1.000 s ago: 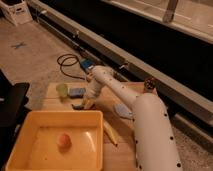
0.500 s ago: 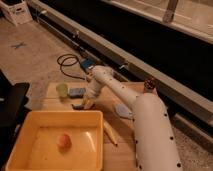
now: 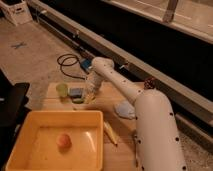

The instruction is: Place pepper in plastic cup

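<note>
The pale green plastic cup [image 3: 61, 89] stands at the far left of the wooden table [image 3: 112, 97]. A blue sponge [image 3: 76, 92] lies just right of it. A slim dark green shape, apparently the pepper [image 3: 78, 100], is held in my gripper above the table. My white arm reaches from the lower right over the table, and my gripper [image 3: 89, 96] points down right beside the sponge, a little right of the cup.
A yellow bin [image 3: 30, 122] with an orange ball [image 3: 63, 140] stands at the table's front left. A pale yellow banana-like piece [image 3: 110, 132] lies next to its right wall. A light blue cloth [image 3: 122, 110] lies by my arm. A black cable [image 3: 67, 62] coils on the floor behind the table.
</note>
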{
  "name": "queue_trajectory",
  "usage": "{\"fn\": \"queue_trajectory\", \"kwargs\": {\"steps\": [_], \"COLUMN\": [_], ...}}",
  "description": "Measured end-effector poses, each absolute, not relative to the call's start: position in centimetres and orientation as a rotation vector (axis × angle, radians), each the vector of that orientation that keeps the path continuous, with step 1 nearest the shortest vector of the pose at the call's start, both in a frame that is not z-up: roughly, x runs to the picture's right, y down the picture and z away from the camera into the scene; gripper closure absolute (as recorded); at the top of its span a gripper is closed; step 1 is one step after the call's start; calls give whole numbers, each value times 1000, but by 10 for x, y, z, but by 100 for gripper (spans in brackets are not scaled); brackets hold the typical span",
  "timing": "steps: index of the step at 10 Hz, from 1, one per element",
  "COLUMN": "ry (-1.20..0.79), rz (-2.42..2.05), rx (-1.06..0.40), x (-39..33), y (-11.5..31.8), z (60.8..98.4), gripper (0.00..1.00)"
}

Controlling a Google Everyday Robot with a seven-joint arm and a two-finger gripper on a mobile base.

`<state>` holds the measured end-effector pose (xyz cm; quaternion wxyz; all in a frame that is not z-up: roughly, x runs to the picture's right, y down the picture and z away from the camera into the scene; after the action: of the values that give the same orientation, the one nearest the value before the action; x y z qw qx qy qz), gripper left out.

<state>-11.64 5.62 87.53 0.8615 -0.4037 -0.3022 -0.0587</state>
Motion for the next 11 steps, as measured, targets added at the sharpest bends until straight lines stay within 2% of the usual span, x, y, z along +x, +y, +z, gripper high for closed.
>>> {"fn": "queue_trajectory", "kwargs": {"steps": [5, 11], "ry": [-580, -647], "rz": [-264, -276], "rx": [-651, -534], "x": [-146, -168], "y": [11, -38], "z": [840, 847], "gripper": [81, 81]}}
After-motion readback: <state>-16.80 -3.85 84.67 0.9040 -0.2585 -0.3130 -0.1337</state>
